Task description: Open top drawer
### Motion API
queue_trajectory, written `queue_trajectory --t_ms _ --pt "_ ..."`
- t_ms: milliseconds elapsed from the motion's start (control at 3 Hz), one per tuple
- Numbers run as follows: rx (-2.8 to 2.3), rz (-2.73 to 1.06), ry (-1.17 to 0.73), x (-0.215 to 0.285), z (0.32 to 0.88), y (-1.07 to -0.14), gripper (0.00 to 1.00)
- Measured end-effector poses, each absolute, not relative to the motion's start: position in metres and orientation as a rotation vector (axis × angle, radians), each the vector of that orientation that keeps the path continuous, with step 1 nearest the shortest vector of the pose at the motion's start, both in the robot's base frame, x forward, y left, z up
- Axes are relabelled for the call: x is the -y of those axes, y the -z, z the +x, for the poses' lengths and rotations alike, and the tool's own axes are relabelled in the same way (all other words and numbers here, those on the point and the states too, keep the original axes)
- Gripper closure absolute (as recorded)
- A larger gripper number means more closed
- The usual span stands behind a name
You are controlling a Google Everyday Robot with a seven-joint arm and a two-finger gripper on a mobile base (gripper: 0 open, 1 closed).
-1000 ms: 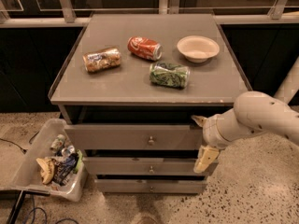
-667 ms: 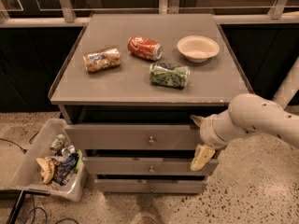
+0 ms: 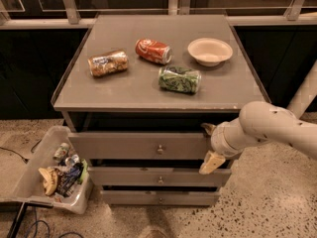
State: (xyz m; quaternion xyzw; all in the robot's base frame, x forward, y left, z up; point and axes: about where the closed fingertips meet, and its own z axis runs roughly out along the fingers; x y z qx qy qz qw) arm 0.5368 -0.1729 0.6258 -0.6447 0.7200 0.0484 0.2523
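Observation:
The top drawer point(image 3: 129, 146) is a flat grey front with a small round metal knob point(image 3: 160, 148), directly under the table top. A dark gap shows above it. Two narrower drawer fronts point(image 3: 148, 176) lie below it. My gripper point(image 3: 208, 146) is at the right end of the top drawer front. Its tan fingers point(image 3: 211, 162) are spread apart, one above and one below, and hold nothing. The white arm point(image 3: 267, 128) comes in from the right.
On the grey table top point(image 3: 138, 90) lie a gold can point(image 3: 108, 63), a red can point(image 3: 153, 51), a green can point(image 3: 179, 79) and a white bowl point(image 3: 210, 51). A clear bin point(image 3: 37, 177) of trash stands on the floor at the left.
The gripper and arm have shifted slightly to the left, closer to the right end of the top drawer front. The drawer has not visibly moved.

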Motion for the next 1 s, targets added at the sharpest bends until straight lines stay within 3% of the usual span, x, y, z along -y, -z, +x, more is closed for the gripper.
queue_trajectory --t_ms 1000 --pt "-1.958 -1.753 -0.132 0.1728 0.5383 -0.6344 0.89"
